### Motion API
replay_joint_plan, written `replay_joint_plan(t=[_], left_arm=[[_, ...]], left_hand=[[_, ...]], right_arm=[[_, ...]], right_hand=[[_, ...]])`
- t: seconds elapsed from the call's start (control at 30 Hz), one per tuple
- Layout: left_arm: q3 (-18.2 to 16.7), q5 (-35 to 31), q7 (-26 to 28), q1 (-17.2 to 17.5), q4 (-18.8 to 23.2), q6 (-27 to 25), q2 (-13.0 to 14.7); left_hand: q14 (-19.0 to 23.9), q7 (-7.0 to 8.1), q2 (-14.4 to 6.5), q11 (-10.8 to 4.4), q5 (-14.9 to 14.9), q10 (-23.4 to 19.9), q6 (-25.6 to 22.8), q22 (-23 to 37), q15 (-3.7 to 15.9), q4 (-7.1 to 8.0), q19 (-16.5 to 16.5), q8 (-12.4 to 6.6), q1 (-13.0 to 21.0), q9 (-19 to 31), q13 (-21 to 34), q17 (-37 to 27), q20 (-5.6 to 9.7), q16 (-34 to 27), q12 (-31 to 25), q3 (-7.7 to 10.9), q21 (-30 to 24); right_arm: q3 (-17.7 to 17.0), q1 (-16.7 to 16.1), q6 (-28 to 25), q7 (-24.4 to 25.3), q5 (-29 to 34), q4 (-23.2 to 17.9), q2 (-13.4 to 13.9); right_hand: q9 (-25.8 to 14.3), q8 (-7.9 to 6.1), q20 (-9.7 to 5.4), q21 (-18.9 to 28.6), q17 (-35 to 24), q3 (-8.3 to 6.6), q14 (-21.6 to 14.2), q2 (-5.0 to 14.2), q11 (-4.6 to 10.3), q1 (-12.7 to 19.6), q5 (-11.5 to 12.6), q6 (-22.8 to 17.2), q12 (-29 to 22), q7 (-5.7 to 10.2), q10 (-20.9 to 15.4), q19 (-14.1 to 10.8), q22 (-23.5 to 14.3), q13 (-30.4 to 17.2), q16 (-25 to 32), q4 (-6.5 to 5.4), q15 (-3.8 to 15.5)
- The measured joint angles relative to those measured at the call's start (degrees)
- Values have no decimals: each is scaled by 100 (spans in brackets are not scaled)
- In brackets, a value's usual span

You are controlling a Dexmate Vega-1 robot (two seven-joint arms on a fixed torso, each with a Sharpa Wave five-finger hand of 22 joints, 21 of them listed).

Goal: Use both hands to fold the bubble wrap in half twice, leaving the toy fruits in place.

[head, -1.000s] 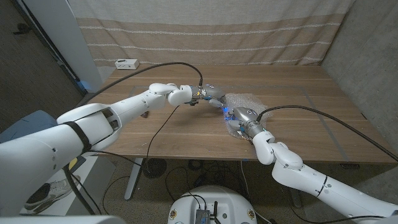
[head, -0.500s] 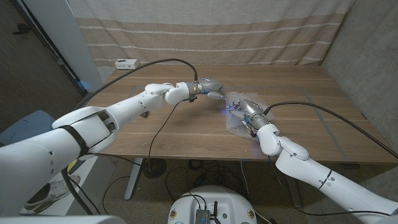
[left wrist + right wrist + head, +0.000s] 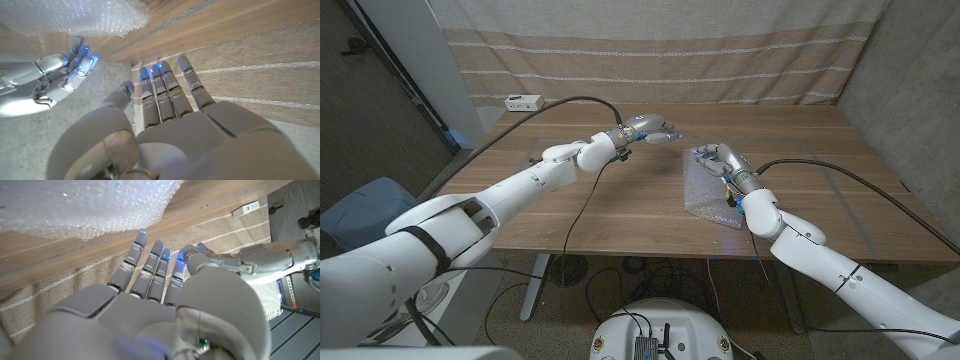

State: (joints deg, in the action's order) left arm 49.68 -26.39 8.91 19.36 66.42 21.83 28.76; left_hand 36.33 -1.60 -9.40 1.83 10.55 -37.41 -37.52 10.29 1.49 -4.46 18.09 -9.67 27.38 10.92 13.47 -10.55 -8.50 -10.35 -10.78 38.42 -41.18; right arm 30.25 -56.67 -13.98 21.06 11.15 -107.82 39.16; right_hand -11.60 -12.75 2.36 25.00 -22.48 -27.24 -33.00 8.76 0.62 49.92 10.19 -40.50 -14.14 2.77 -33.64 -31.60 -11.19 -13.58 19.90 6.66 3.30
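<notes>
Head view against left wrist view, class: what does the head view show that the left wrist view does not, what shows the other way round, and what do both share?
Head view alone: a white box at the table's far left corner and the cables along both arms. Left wrist view alone: the palm of the left hand up close, fingers straight. Both: the bubble wrap on the wooden table, the striped curtain, and the right hand, empty.

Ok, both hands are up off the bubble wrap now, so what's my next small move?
Probably lift both hands further clear of the bubble wrap. Both hands hover open with nothing held, the left hand off to the side over bare table, and the sheet lies flat, folded over.
</notes>
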Motion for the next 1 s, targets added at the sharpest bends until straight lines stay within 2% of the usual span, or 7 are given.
replay_joint_plan(t=[0.07,0.1,0.57,0.7,0.73,0.87,1.0], left_arm=[[-94,0,0,97,87,0,21],[-234,415,58,243,206,-257,48],[-1197,1688,311,1286,1067,-860,259],[-1403,1811,344,1509,1239,-896,290],[-1439,2093,416,1547,1268,-975,296],[-1634,2408,487,1745,1411,-1021,308],[-1808,2481,502,1904,1519,-1027,312]], left_hand=[[-39,-9,10,17,0,22,84,0,-39,14,-10,0,-35,0,0,0,-10,0,0,14,31],[-45,-29,10,19,0,67,104,0,-45,22,-10,0,-35,0,0,0,-10,0,0,22,31],[-271,-55,4,155,0,339,458,-1,-148,44,-40,0,-132,1,-17,-18,-40,0,20,44,80],[-413,-22,-3,177,0,502,609,-1,-164,44,-70,0,-186,1,-17,-10,-10,0,20,44,80],[-457,-25,6,184,0,531,650,-1,-170,44,-71,0,-196,1,-17,-10,-10,0,20,44,80],[-547,-29,27,192,0,626,808,-1,-206,70,-98,0,-217,1,-22,-10,17,0,19,70,125],[-725,0,56,194,0,833,1001,-2,-257,70,-165,0,-305,-21,-44,-10,2,0,41,70,172]], right_arm=[[0,0,74,36,-84,0,0],[-80,14,131,62,-149,76,-48],[-471,207,1011,335,-1000,602,-361],[-498,222,1192,377,-1166,648,-386],[-566,268,1223,386,-1205,747,-448],[-643,301,1385,423,-1369,834,-513],[-664,309,1560,437,-1588,858,-533]], right_hand=[[0,15,0,0,0,0,8,0,0,0,0,0,0,0,0,0,0,0,0,0,8],[0,15,0,0,0,0,8,0,0,0,0,0,0,0,0,0,0,0,0,0,8],[0,15,1,-22,-26,-18,38,38,0,39,22,-2,0,-1,-1,61,0,-1,0,18,-22],[1,15,-31,-22,-26,-25,38,68,0,69,22,-30,0,-29,-1,92,-1,-1,0,25,-22],[1,15,-31,-22,-26,-25,38,69,0,69,22,-54,0,-52,-1,92,-1,-1,0,25,-22],[1,15,-31,-22,-15,-25,38,68,-19,69,22,-55,0,-53,-27,92,-1,-1,0,25,-22],[1,15,-20,-22,-19,-24,38,69,-3,66,22,-54,0,-52,-49,103,-1,-1,0,24,-22]])
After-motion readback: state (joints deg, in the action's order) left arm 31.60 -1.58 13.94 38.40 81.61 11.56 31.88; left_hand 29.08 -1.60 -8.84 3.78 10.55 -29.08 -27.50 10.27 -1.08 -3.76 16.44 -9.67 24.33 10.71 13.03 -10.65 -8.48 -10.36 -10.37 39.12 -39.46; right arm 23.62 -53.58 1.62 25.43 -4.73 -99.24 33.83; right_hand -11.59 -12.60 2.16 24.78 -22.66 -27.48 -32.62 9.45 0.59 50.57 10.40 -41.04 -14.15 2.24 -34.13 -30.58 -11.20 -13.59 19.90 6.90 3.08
